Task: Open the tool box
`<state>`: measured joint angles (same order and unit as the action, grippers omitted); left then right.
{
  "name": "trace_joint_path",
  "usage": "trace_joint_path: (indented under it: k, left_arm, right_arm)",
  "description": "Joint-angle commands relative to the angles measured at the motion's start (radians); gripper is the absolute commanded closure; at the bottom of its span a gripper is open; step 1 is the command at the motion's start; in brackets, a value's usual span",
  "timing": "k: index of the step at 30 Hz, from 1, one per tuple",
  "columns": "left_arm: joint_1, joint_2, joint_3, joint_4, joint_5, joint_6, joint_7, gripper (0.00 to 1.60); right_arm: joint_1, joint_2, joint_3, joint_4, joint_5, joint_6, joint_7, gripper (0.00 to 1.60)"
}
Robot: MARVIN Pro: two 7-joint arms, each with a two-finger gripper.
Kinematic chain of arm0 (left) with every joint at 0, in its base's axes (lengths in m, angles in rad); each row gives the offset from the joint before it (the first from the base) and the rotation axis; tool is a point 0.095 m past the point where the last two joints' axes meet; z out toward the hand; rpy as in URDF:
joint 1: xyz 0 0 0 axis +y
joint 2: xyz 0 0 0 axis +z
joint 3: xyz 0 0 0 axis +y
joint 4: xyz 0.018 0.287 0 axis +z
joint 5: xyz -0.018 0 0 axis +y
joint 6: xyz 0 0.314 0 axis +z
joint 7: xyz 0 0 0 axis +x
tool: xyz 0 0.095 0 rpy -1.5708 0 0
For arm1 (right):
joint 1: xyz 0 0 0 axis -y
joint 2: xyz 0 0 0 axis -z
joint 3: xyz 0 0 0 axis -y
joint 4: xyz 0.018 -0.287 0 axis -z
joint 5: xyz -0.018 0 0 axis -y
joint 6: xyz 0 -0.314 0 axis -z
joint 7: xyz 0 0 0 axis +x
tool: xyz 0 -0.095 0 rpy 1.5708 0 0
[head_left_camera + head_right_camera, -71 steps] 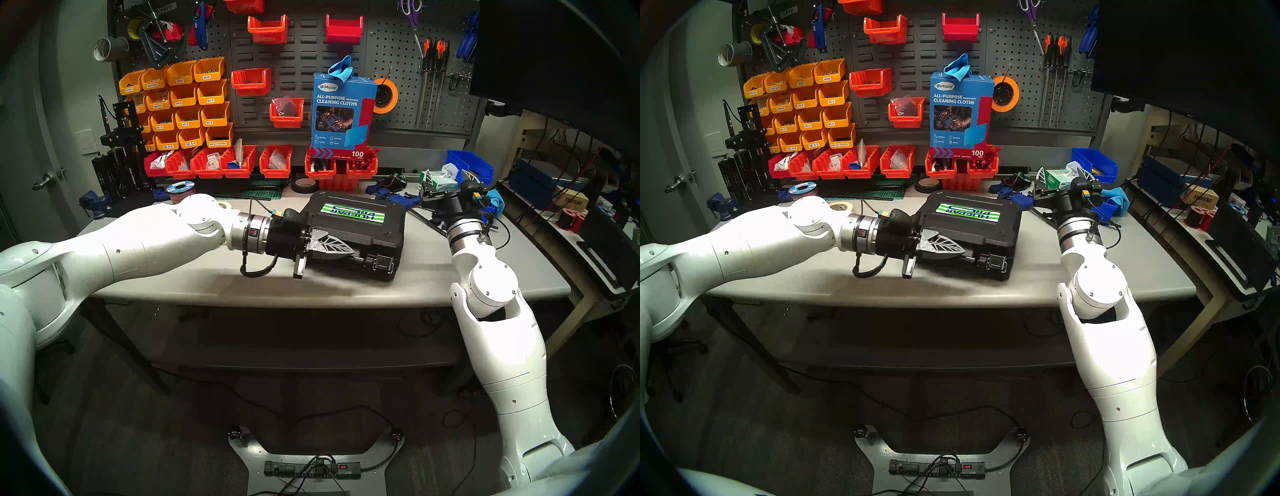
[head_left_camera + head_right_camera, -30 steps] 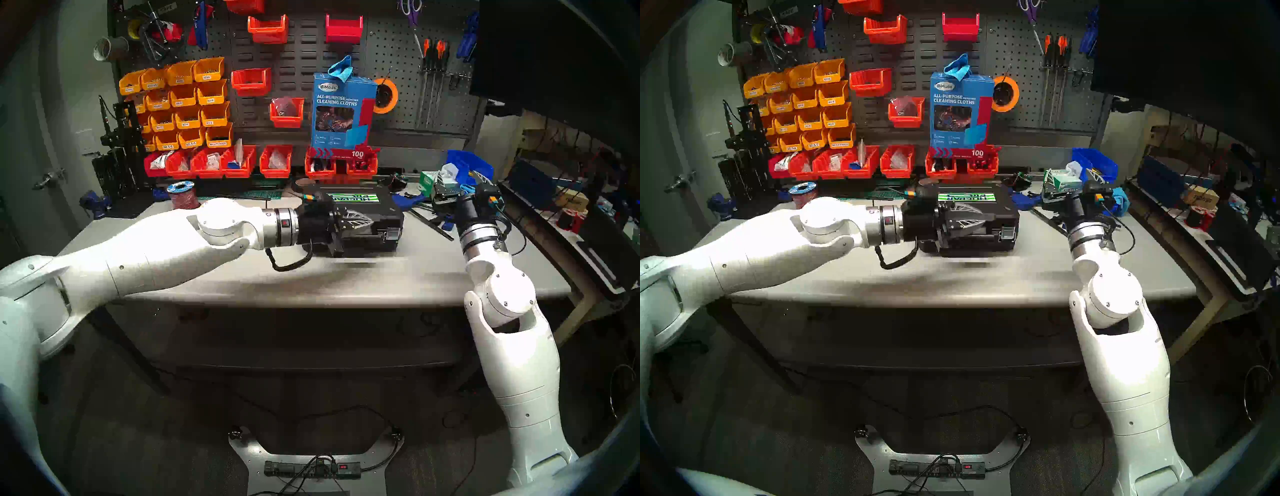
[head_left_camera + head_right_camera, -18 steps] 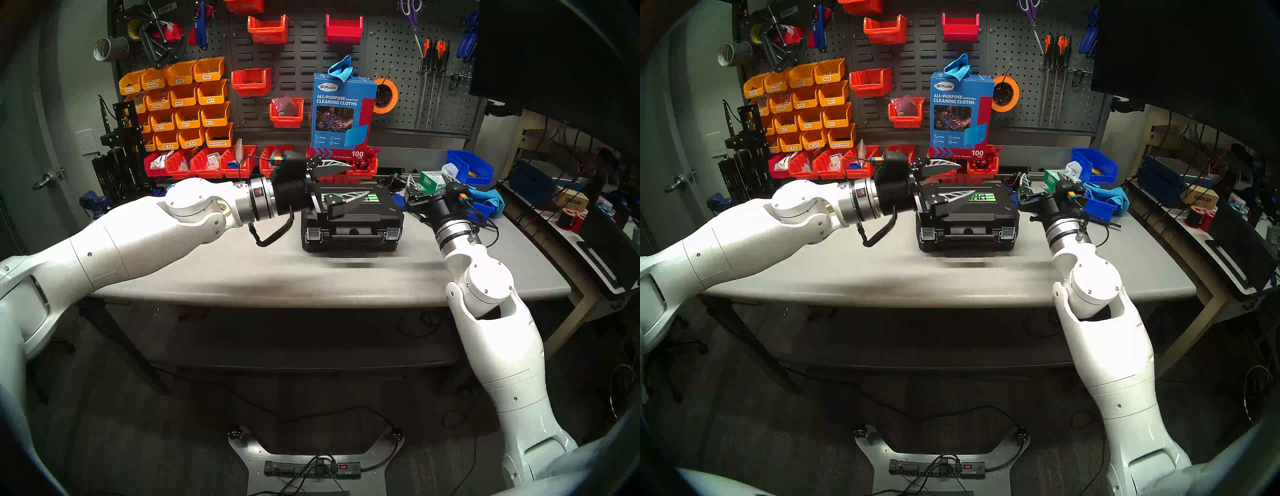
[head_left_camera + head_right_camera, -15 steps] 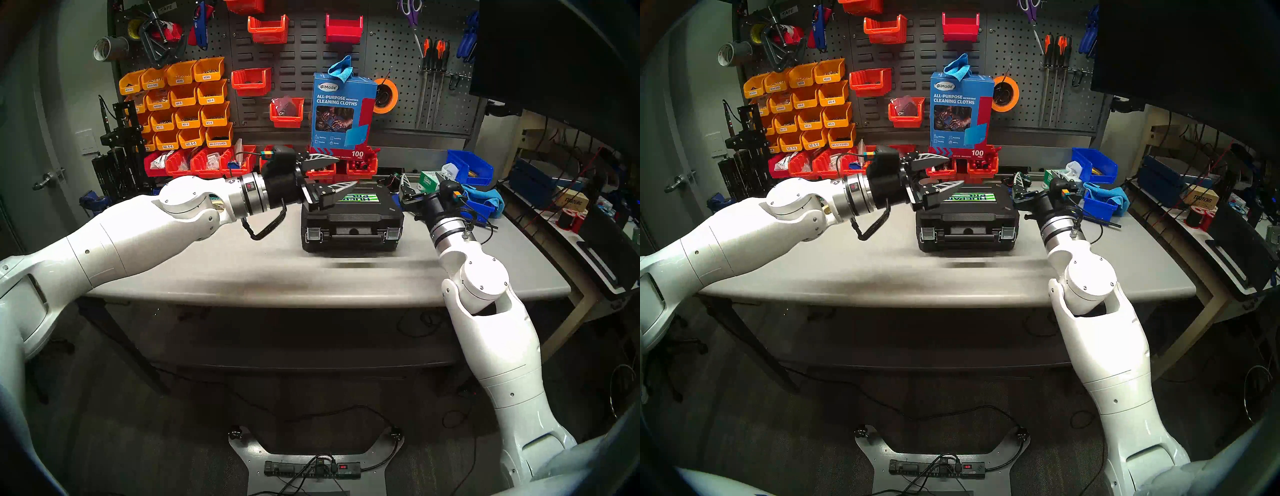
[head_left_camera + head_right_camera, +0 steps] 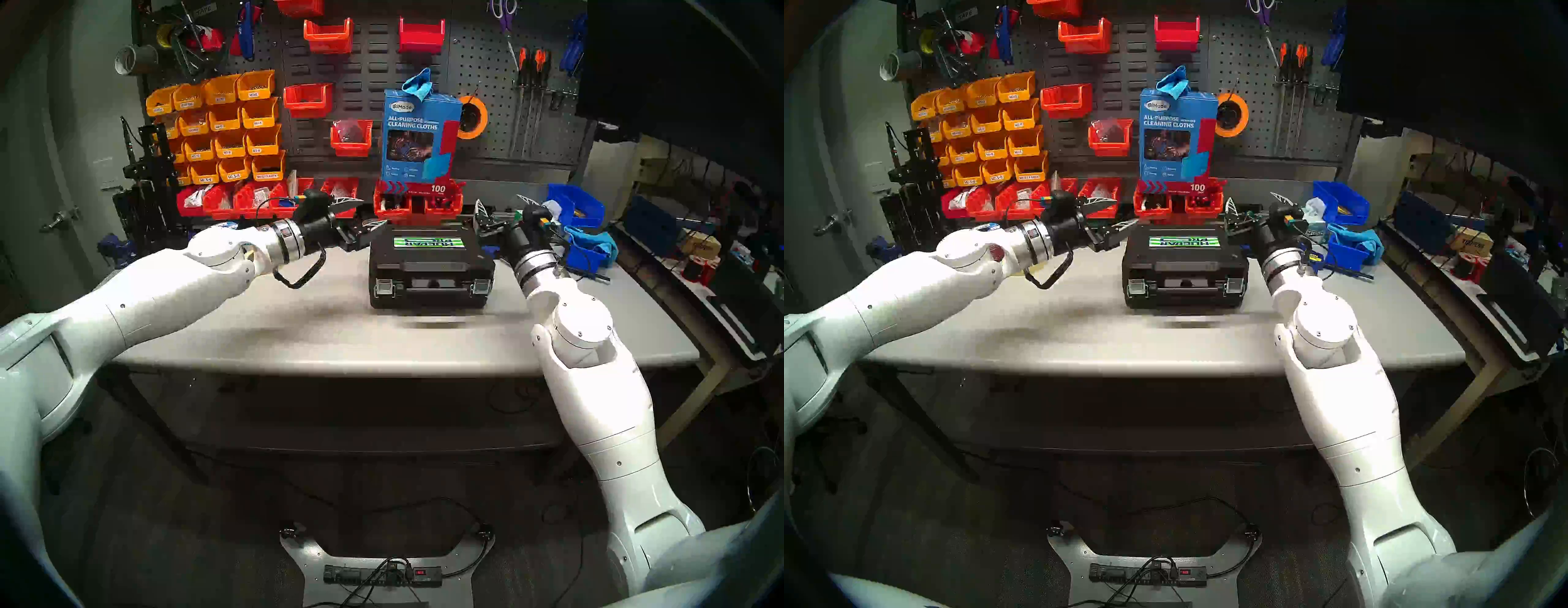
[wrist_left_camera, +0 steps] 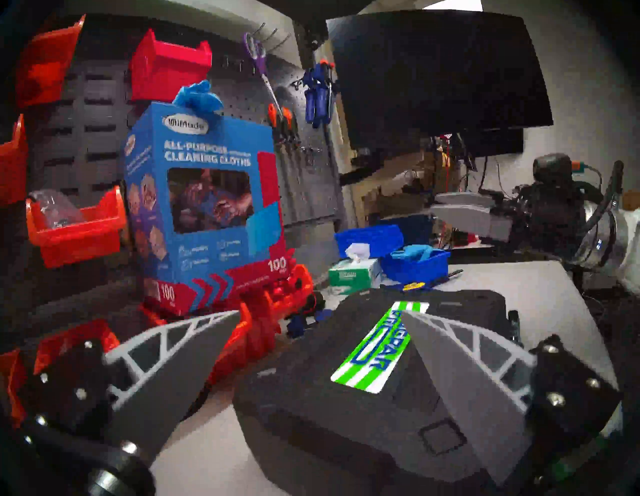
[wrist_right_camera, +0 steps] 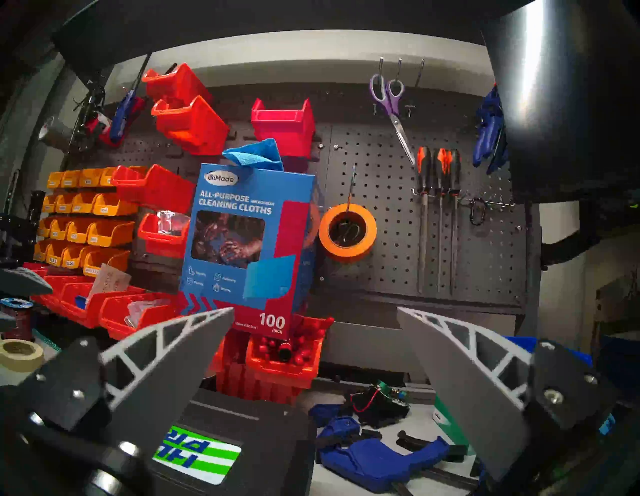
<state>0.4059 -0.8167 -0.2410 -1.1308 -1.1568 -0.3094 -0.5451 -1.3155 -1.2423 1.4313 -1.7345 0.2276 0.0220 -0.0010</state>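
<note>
Latches face the robot now: the tool box (image 5: 430, 271) sits flat on the grey table (image 5: 297, 335), lid shut, green-and-white sticker (image 5: 428, 243) on top, handle along the near wall between the two silver latches. One latch (image 5: 384, 288) sits at the near left corner, the other latch (image 5: 480, 286) at the near right, and both look clipped down.

Left gripper (image 5: 360, 214) hovers at the box's far left corner, jaws spread wide, nothing between them. In the left wrist view one of its fingers (image 6: 460, 391) hangs above the lid and appears clear of it. Right gripper (image 5: 502, 204) floats off the far right corner, jaws just as wide and empty, angled up a little.

So the job, as I read it, is the latches, and neither hand is anywhere near them yet. Done well, each hand swings round to the near wall and drops low. A fingertip then hooks under a latch's lower lip and flips it outward. Best to brace the box with the other hand, because a light plastic case will likely skate on that smooth table. Only with both clips free does the lid lift.
</note>
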Motion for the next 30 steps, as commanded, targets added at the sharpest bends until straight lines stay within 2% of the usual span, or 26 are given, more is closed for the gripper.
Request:
trace_joint_path:
  k: [1,8,13,17,23,30]
  left_arm:
    - [-0.017,-0.101,0.007,0.09,0.01,-0.02,-0.044,0.0]
    - [-0.024,-0.151,0.005,0.16,0.008,-0.032,-0.083,0.0]
    - [-0.033,-0.162,-0.002,0.186,0.006,-0.035,-0.102,0.0]
    - [-0.042,-0.15,-0.011,0.189,0.005,-0.036,-0.107,0.0]
    - [-0.056,-0.115,-0.025,0.169,0.002,-0.033,-0.12,0.0]
    - [-0.06,-0.056,-0.06,0.103,-0.02,-0.032,-0.109,0.0]
  right_arm:
    - [0.037,0.013,0.008,-0.016,0.006,0.011,0.019,0.0]
    - [0.034,0.011,0.014,-0.014,0.016,0.022,0.036,0.0]
    - [0.031,0.008,0.013,-0.014,0.031,0.028,0.049,0.0]
    - [0.028,0.013,0.007,-0.008,0.055,0.039,0.081,0.0]
    - [0.04,0.055,-0.004,0.007,0.086,0.067,0.173,0.0]
    - [0.06,0.081,0.02,0.042,0.104,0.065,0.225,0.0]
